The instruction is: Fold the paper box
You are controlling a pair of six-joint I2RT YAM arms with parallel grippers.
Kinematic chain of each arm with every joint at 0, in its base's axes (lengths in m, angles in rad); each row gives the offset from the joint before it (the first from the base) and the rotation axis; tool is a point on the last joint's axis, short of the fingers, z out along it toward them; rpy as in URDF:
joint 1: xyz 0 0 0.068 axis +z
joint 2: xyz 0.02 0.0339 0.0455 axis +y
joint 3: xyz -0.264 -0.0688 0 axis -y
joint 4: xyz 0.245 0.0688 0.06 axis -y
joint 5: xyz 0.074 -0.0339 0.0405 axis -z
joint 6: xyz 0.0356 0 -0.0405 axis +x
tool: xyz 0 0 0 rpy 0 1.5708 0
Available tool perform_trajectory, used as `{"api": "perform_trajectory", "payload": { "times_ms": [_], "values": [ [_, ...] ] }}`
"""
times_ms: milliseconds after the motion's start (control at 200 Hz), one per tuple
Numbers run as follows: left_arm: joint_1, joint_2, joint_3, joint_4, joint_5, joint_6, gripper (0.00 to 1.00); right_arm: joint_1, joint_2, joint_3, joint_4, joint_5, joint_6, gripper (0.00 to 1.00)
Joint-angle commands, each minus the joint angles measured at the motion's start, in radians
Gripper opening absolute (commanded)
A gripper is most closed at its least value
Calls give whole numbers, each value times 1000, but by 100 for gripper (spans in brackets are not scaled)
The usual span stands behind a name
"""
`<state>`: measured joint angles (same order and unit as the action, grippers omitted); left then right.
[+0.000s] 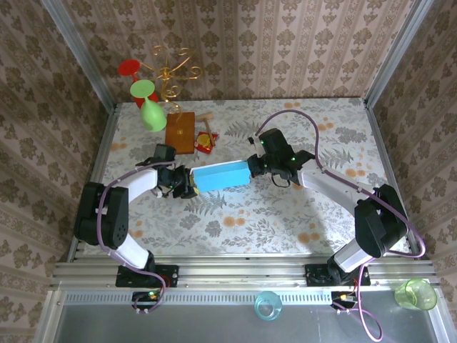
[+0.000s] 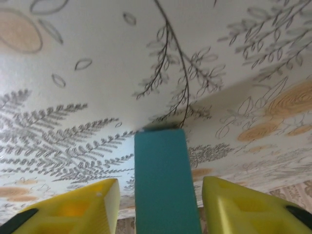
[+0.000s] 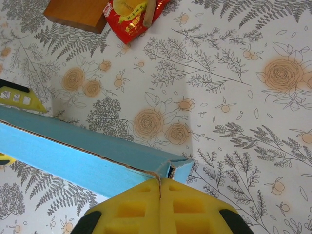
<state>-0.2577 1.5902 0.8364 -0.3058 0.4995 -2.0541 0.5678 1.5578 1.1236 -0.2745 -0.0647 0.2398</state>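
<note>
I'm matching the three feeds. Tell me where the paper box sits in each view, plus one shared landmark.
Top external: paper box mid-table, between left gripper and right gripper.
Left wrist: paper box bottom centre, between yellow fingers.
Right wrist: paper box lower left, corner at the right gripper.
Shared landmark: fern-and-flower table cover.

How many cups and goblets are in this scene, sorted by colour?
Red: 1 (red goblet)
Green: 2 (green goblet, green cup)
Teal: 1 (teal cup)
Total: 4
</note>
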Motion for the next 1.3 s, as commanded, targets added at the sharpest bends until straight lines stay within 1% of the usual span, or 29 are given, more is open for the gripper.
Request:
{"api": "perform_trajectory", "payload": {
  "times_ms": [0,105,215,325,370,430,475,525,560,595,640,680,720,770,830,895,940,995,1065,1105,1155,1225,1295],
  "values": [
    [19,-43,-16,62,-23,18,52,9,32,-23,-53,35,14,0],
    [29,-67,-11,56,-27,53,57,8,36,-14,-55,34,16,0],
    [41,-114,2,-1,-46,107,57,9,41,-7,-54,30,17,0],
    [52,-188,37,-133,-100,211,56,9,45,1,-60,26,18,0],
    [57,-215,58,-205,-130,280,54,9,45,4,-61,26,18,0],
    [61,-246,114,-317,-180,416,51,9,45,8,-66,26,16,0],
    [61,-262,166,-405,-237,547,48,9,47,13,-69,25,15,0],
    [60,-271,225,-488,-296,735,44,9,50,17,-73,26,13,0],
    [60,-276,262,-507,-323,875,40,9,51,22,-76,26,12,0],
    [55,-284,284,-493,-318,1042,38,8,54,27,-80,26,13,0],
    [39,-301,303,-484,-308,1226,30,8,54,35,-84,25,13,0],
    [21,-320,309,-467,-273,1380,27,9,56,41,-88,24,11,0],
    [6,-337,310,-468,-240,1497,27,8,59,47,-91,21,9,0],
    [2,-343,315,-491,-199,1592,28,7,62,55,-98,16,6,0],
    [-2,-337,331,-534,-178,1666,29,6,63,59,-102,13,3,0],
    [-19,-321,341,-552,-133,1745,33,6,63,61,-106,7,3,0],
    [-36,-309,349,-565,-123,1784,34,4,64,61,-108,6,3,0],
    [-60,-291,370,-589,-138,1827,36,3,64,61,-108,5,3,0],
    [-88,-270,393,-624,-188,1879,38,0,65,64,-111,-1,4,0],
    [-94,-258,400,-630,-207,1896,39,-2,68,67,-111,-4,3,0],
    [-95,-247,400,-620,-204,1905,39,-2,69,68,-113,-6,3,0],
    [-99,-231,400,-596,-196,1908,39,-3,68,68,-115,-9,1,0],
    [-105,-202,413,-594,-216,1904,38,-5,67,68,-116,-11,1,0]
  ]
}}
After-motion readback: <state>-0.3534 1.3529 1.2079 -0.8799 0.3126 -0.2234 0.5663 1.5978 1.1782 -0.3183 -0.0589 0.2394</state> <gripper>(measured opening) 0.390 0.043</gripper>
